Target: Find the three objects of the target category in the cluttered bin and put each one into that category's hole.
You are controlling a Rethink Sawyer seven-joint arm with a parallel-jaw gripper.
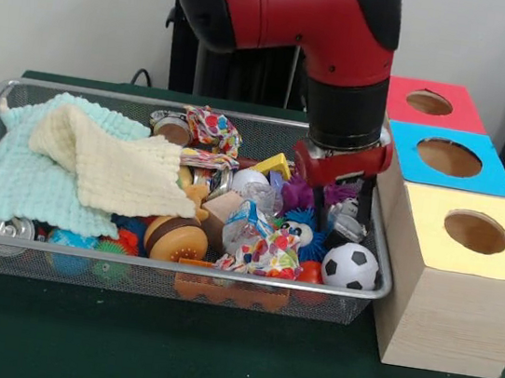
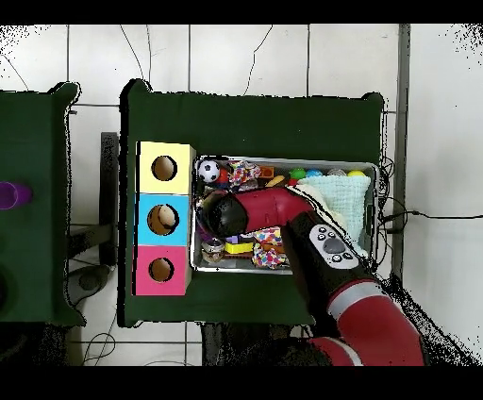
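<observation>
A red and black robot arm [image 1: 346, 61] is reaching down into a wire mesh bin [image 1: 1, 102] sitting on a green bench [image 1: 209, 362]. Its claw [image 1: 331, 195] is sinking among the toys at the bin's right end, beside the boxes; the clutter is hiding its tips, so I cannot tell how far open it is or whether it is holding anything.

The bin is crowded. A pale green cloth [image 1: 18, 180] and a cream cloth [image 1: 115, 165] are draping over its left half. Toward the right, a small soccer ball [image 1: 350, 266] is resting against the front rim, with a crinkly colourful wrapper [image 1: 258, 246] just beside it. A purple spiky toy [image 1: 297, 193] and a yellow block [image 1: 275, 165] are lying next to the claw.

Just beside the bin's right end, three wooden boxes are standing in a row, each with a round hole on top: a yellow-topped box [image 1: 472, 234] nearest, a blue-topped box [image 1: 450, 158] in the middle, and a red-topped box [image 1: 431, 103] farthest.
</observation>
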